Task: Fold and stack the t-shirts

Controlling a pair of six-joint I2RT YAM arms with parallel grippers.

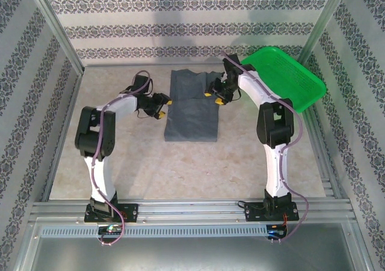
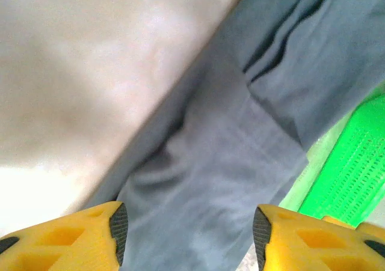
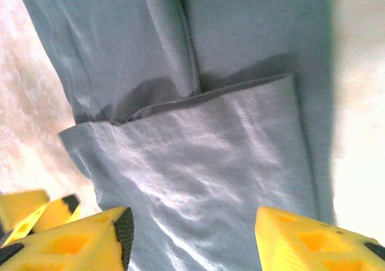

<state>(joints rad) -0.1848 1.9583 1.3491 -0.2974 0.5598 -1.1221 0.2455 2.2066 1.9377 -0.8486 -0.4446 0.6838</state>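
- Left pincer point(image 1: 163, 109) sits at the left edge of the t-shirt point(image 1: 192, 118), about halfway along it. On its wrist camera I see the yellow fingers point(image 2: 90, 235) standing well apart with nothing gripped, and grey cloth lying below the gap.
- Right pincer point(image 1: 215, 97) is over the shirt's right edge, a little farther from the arm bases than the left one. Its jaws are spread the same way and hold nothing. A folded flap of cloth lies under the gap, with a seam crossing just ahead of the fingertips.
- I cannot tell whether either set of fingertips touches the cloth.
- Between the two pincers the shirt lies flat on the table point(image 1: 180, 163), folded into a long narrow rectangle running away from the arm bases.
- Beyond the right pincer and out to its right, a green basket point(image 1: 283, 76) sits tilted at the far right corner, apart from the shirt.
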